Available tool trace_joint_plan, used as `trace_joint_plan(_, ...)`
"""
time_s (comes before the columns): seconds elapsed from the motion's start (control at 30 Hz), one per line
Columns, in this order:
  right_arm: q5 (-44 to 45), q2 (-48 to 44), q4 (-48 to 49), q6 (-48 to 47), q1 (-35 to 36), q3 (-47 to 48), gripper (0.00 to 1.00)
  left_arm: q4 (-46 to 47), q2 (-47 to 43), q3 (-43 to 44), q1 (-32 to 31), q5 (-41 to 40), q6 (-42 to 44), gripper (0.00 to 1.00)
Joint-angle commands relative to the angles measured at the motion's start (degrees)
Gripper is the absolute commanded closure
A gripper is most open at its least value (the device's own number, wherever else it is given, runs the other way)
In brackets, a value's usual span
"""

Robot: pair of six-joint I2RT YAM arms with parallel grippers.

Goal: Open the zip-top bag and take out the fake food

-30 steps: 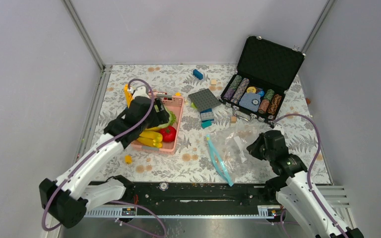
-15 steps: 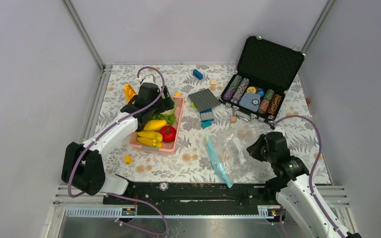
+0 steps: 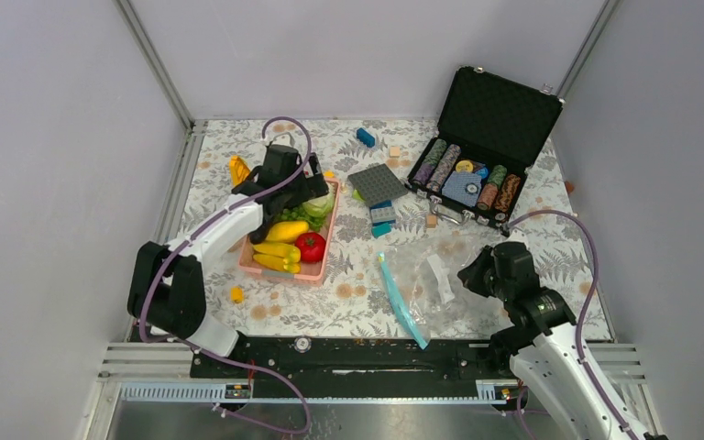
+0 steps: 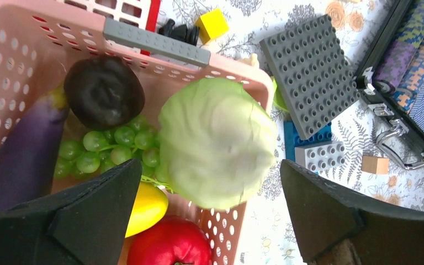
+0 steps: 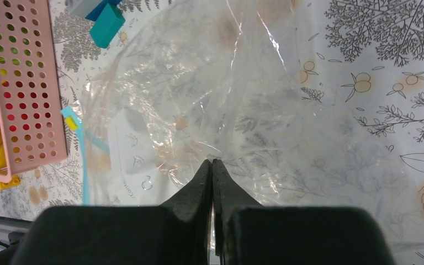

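Note:
The clear zip-top bag lies flat right of centre, its light-blue zipper strip on the left; a white piece shows inside it. My right gripper is shut on the bag's plastic at its right side, fingertips pinched together. The fake food sits in the pink basket: bananas, red tomato, pale-green cabbage. My left gripper hangs open over the basket's far end. Its jaws stand wide either side of the cabbage without touching it. A purple eggplant, a dark round piece and green grapes lie beside it.
An open black poker-chip case stands at the back right. A grey studded plate and stacked blocks lie between basket and case. Small blocks are scattered: blue, yellow. Frame walls close in both sides.
My left arm has reached farther back over the basket, and the cabbage now shows at the basket's far right corner. My right gripper has stayed shut on the bag, which shifted slightly.

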Motion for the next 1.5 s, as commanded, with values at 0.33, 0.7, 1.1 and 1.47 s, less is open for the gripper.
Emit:
trace_joint_plan(0.33,0.76,13.14,0.72,-10.68,0.28,19.85,0.99,-10.61,-19.11,-0.74,1.34,3.05,5.7,0.01)
trace_joint_plan(0.7,7.86,24.13,-4.34,-16.81,0.27,37.37,0.04,-16.18,-32.62,-8.32,1.34,-0.35,10.49,0.01)
trace_joint_plan(1.1,14.01,3.56,-15.19,-10.76,0.27,26.79,0.0,-19.19,-41.8,-14.37,1.34,-4.08,8.3,0.01)
trace_joint_plan(1.47,11.59,-2.79,-19.35,-4.76,0.31,21.39,0.0,-20.01,-45.07,-14.02,1.34,-8.24,7.97,0.01)
